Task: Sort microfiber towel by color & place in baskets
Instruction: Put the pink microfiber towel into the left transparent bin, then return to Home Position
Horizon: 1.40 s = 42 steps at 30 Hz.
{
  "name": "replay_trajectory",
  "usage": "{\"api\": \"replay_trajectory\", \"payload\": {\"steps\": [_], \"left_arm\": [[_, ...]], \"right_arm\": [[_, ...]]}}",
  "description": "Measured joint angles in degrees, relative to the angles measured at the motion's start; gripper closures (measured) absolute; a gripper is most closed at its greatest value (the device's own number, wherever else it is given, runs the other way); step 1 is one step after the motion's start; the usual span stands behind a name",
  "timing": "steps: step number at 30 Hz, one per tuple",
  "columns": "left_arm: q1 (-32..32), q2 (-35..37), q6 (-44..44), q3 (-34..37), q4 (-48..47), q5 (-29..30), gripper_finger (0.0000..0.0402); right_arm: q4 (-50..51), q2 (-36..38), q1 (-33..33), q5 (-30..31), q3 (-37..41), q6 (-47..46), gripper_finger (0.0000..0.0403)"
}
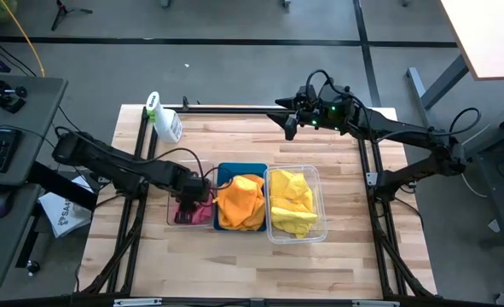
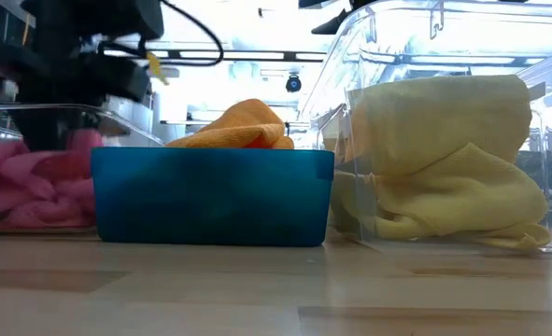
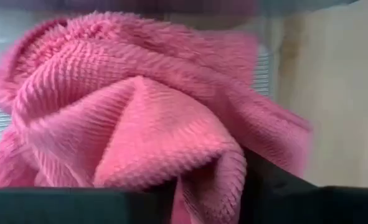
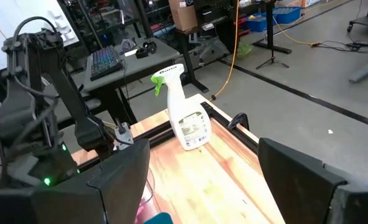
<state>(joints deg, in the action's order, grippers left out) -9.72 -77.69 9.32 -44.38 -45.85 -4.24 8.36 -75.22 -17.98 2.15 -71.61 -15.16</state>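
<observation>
The left clear basket (image 1: pixel 171 213) holds the pink towel (image 1: pixel 203 214) (image 2: pixel 33 187) (image 3: pixel 140 112). My left gripper (image 1: pixel 187 203) (image 2: pixel 61 126) (image 3: pixel 208 202) reaches down into this basket and is opening at the pink cloth. The blue basket (image 1: pixel 226 170) (image 2: pixel 210 196) in the middle holds orange towels (image 1: pixel 241 203) (image 2: pixel 243 126). The right clear basket (image 1: pixel 321 209) (image 2: pixel 397 56) holds yellow towels (image 1: pixel 292 203) (image 2: pixel 444 159). My right gripper (image 1: pixel 289 130) (image 4: pixel 202 180) hangs open, high over the table's far edge, touching nothing. My left gripper is part open at the pink towel (image 3: pixel 202 177), coming from above and pointing down into the left clear basket. The towel is bunched in front of the fingers and lies in the basket; I cannot count the layers.
A white spray bottle with a green top (image 1: pixel 165 121) (image 4: pixel 187 118) stands at the table's far left corner. The three baskets sit side by side near the table's middle. Bare wood lies toward the near edge and far right. A desk with a keyboard stands left of the table.
</observation>
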Motion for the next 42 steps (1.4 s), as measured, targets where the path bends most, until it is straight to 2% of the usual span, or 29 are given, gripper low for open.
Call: {"api": "replay_trajectory", "payload": {"steps": [5,8,15,18,21,24,26,29,32,33,36,37,40,42], "left_arm": [[1.0,0.8,-2.8,-6.0,-8.7,-4.1,0.0228],[1.9,1.3,-4.3,-9.4,-13.4,-4.3,0.0203],[4.7,2.2,-9.0,-20.0,-30.3,-4.0,0.0182],[6.7,4.5,-7.3,-23.2,-34.9,-0.8,0.0181],[8.5,10.6,-3.0,-23.0,-30.8,4.0,0.0181],[9.5,19.4,1.2,-19.9,-23.6,8.2,0.0183],[9.8,25.6,3.4,-17.0,-19.8,12.1,0.0192],[10.3,34.9,5.3,-11.9,-14.4,19.1,0.0222],[10.5,44.2,8.5,-5.0,-6.2,24.2,0.0276],[10.5,47.4,9.7,-2.1,-2.6,25.2,0.0300],[10.5,56.7,9.9,7.5,9.8,24.8,0.0375],[10.5,59.6,9.9,10.7,13.3,24.0,0.0388],[10.4,67.0,9.9,19.1,21.1,23.0,0.0389],[10.4,71.1,10.7,23.6,23.7,22.9,0.0396]], "right_arm": [[-0.1,0.0,0.0,0.2,0.0,0.0,0.0108],[-0.4,0.0,0.0,0.2,0.0,0.0,0.0108],[-0.3,0.3,-0.6,0.1,0.0,2.9,0.0108],[0.4,1.6,-1.8,-0.1,0.0,4.5,0.0108],[1.5,4.0,-2.9,0.0,0.0,4.6,0.0108],[5.1,7.1,-3.5,-1.7,0.0,6.2,0.0116],[9.5,9.4,-3.5,-4.2,0.0,7.9,0.0146],[17.6,12.2,-2.8,-4.0,0.0,7.7,0.0238],[26.5,13.7,-2.4,-3.8,0.0,5.6,0.0362],[28.7,14.0,-2.3,-3.9,0.0,4.6,0.0381],[32.2,14.6,-1.1,-3.8,0.0,3.2,0.0378],[32.6,14.6,-0.5,-3.8,0.0,3.7,0.0381],[36.3,14.4,1.0,-5.0,0.0,9.9,0.0399],[38.8,14.4,2.2,-5.1,0.0,11.2,0.0395]]}}
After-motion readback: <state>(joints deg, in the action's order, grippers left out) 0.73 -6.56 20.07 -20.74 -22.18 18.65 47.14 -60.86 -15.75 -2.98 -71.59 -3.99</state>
